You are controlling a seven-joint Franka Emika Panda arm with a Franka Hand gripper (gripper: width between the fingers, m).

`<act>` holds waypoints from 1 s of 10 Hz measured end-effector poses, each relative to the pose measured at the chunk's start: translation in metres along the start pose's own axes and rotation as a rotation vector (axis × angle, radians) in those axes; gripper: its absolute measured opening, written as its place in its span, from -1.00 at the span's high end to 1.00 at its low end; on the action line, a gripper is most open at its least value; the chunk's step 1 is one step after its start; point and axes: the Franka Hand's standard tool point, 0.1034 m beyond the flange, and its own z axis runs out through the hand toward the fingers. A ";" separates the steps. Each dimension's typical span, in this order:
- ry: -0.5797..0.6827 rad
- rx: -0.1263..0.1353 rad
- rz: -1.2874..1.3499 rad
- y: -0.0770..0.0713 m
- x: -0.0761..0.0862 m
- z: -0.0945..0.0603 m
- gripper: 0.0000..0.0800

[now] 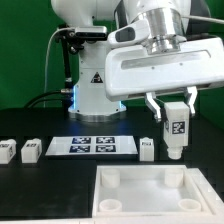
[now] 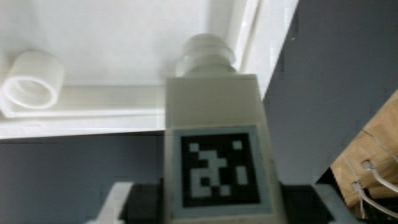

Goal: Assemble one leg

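Note:
My gripper is shut on a leg, a white block-like post with a black-and-white tag on its side. It holds the leg upright in the air, above the far right part of the large white square panel. In the wrist view the held leg fills the middle, its round peg end pointing toward the panel and a corner socket off to one side. Three more legs lie on the table: two at the exterior view's left and one near the middle.
The marker board lies flat on the black table behind the panel. The robot base stands at the back. A wooden surface shows at the wrist view's edge.

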 end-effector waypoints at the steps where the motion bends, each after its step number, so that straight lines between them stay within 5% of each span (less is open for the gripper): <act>1: 0.021 0.000 0.004 0.000 0.017 0.009 0.27; 5: 0.033 -0.020 -0.007 0.021 0.035 0.039 0.27; 10: 0.037 -0.010 -0.006 0.012 0.039 0.059 0.27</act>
